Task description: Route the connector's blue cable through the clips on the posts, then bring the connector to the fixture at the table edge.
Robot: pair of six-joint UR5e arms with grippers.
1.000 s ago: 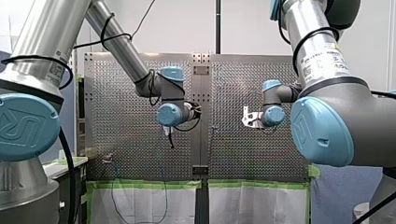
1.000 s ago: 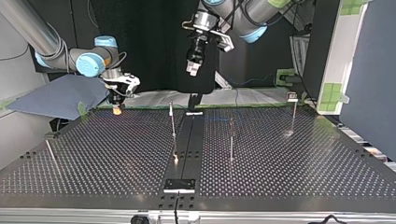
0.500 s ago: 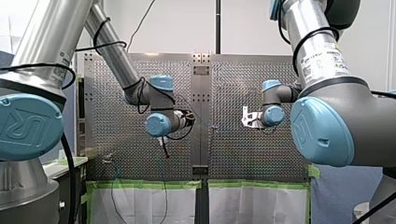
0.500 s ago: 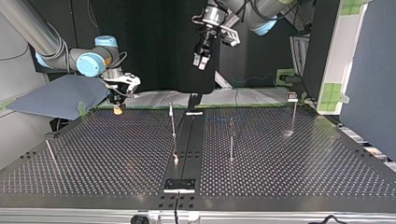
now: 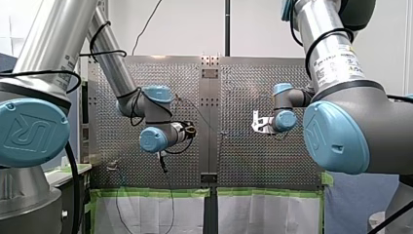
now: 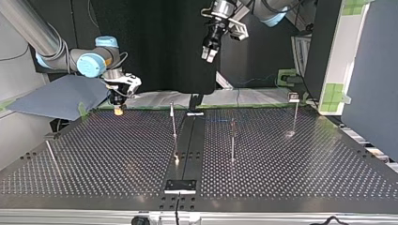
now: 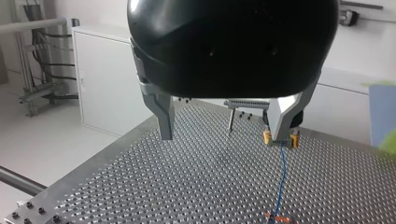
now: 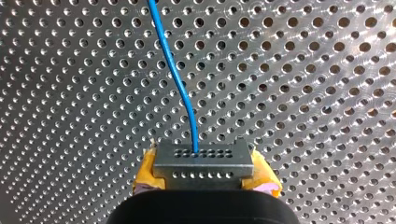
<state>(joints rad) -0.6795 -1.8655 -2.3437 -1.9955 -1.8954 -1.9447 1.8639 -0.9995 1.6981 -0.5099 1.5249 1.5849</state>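
My right gripper (image 8: pixel 204 176) is shut on the grey connector (image 8: pixel 203 156), whose sides sit against the yellow pads (image 8: pixel 145 171). The blue cable (image 8: pixel 175 70) leaves the connector and runs ahead over the perforated table. In the top view that gripper (image 6: pixel 118 111) hovers low over the table's far left part. My left gripper (image 6: pixel 209 53) hangs high above the table's far middle, open and empty. In the left wrist view its metal fingers (image 7: pixel 161 116) stand wide apart, and beyond them the blue cable (image 7: pixel 280 179) drops from the connector to the table.
Thin posts stand on the table (image 6: pixel 300 173): one left of the centre strip (image 6: pixel 173 125), one right of it (image 6: pixel 232 138), one far right (image 6: pixel 295 114) and a leaning one at the near left (image 6: pixel 50 153). A black fixture (image 6: pixel 180 186) sits at the near edge.
My left arm has risen and swung toward the top view's right, its gripper still open. My right arm and the connector have stayed put.
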